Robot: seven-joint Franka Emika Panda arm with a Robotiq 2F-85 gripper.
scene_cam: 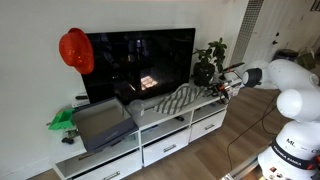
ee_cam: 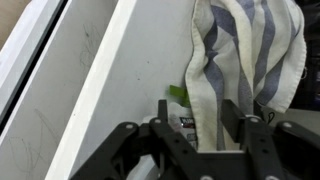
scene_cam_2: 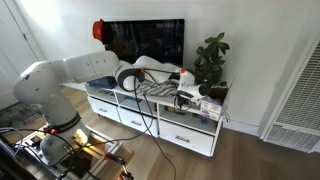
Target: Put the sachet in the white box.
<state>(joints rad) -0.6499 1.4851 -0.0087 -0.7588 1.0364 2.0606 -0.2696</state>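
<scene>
My gripper (ee_cam: 195,110) hangs over the right end of the white TV cabinet (scene_cam: 165,135), close to the plant; it also shows in both exterior views (scene_cam: 222,88) (scene_cam_2: 185,97). Its fingers are apart. In the wrist view a strip of the striped cloth (ee_cam: 235,50) lies between them. The sachet (ee_cam: 185,122), small with a dark label and a green bit, lies beside the cloth edge by one finger. A small whitish box (scene_cam_2: 209,104) seems to sit on the cabinet end under the plant; it is out of the wrist view.
A large grey bin (scene_cam: 100,125) and a green object (scene_cam: 62,120) stand at the cabinet's far end. The TV (scene_cam: 140,65) has a red hat (scene_cam: 76,50) on its corner. A potted plant (scene_cam: 208,62) stands beside the gripper. The wall is close behind.
</scene>
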